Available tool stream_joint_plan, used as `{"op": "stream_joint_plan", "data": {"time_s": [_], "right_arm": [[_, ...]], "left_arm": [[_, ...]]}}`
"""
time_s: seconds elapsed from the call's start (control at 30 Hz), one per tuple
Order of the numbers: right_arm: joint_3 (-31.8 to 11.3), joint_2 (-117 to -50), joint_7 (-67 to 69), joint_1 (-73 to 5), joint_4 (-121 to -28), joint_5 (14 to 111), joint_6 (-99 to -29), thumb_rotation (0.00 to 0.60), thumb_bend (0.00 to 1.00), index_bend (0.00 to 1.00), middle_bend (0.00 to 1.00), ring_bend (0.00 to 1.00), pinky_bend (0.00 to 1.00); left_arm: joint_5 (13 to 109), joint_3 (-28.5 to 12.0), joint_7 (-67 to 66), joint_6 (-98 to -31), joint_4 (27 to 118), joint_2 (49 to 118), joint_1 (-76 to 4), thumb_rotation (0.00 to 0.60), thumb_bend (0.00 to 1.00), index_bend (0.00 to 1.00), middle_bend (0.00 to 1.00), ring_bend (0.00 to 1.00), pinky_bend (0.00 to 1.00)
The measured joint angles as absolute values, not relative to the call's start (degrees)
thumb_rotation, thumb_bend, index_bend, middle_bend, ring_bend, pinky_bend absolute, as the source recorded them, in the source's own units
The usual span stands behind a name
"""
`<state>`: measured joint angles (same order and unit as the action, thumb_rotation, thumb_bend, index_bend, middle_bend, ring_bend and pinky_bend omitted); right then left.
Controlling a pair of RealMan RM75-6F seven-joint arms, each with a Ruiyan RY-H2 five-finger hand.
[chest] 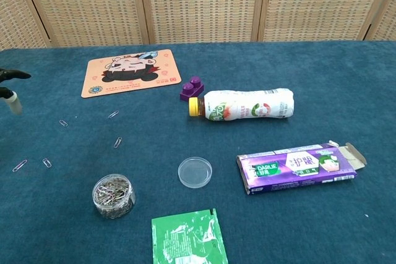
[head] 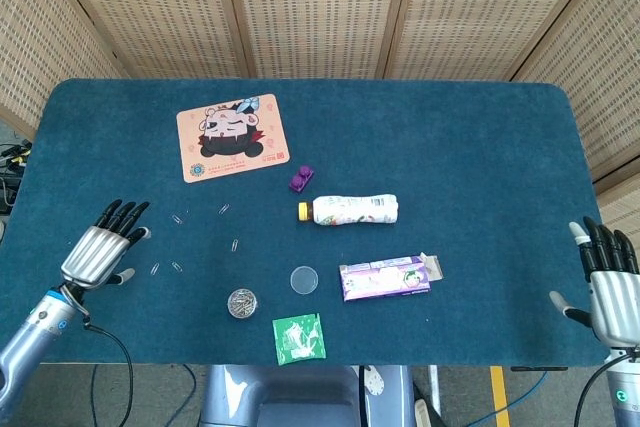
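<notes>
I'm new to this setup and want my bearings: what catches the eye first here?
The cartoon mouse pad lies toward the far left of the blue table. At the centre a bottle lies on its side, a purple box nearer. The left hand hovers, fingers spread, by scattered paper clips.

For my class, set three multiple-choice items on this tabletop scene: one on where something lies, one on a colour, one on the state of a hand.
1. Where does the purple block lie?
A. Just beyond the cap end of the lying bottle
B. Inside the jar of paper clips
C. On the cartoon mat

2. What colour is the bottle's cap?
A. Red
B. Yellow
C. Black

3. How is the left hand?
A. Gripping the bottle
B. Pinching the green sachet
C. Empty, fingers spread, beside loose paper clips

Key:
1 A: the block sits on the cloth by the cap, clear of the mat.
2 B: the cap shows yellow in both views.
3 C: the head view shows nothing in the hand.
</notes>
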<state>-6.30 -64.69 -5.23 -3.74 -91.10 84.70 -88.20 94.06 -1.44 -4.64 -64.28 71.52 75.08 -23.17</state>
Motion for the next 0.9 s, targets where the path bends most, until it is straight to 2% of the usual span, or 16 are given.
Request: {"op": "stream_joint_plan", "data": {"time_s": [0.2, 0.43, 0.9], "right_arm": [[-6.6, -64.5, -4.1, -4.0, -90.5, 83.6, -87.0, 0.600, 0.00, 0.00, 0.00, 0.00, 0.00], [-6.8, -64.4, -3.0, -4.2, -90.5, 83.3, -86.7, 0.600, 0.00, 0.00, 0.00, 0.00, 0.00], [-6.7, -64.0, -2.4, -4.2, -90.7, 83.3, -86.5, 0.600, 0.00, 0.00, 0.00, 0.00, 0.00]], "left_arm": [[94.6, -0.6, -5.0, -61.3, 67.8, 78.5, -25.7, 0.600, 0.26, 0.44, 0.00, 0.00, 0.00], [94.9, 0.2, -2.2, -61.6, 64.3, 82.1, -26.6, 0.600, 0.26, 0.47, 0.00, 0.00, 0.00], [95.4, 2.0, -2.4, -61.3, 62.0, 85.0, -28.0, 0.600, 0.29, 0.48, 0.00, 0.00, 0.00]]}}
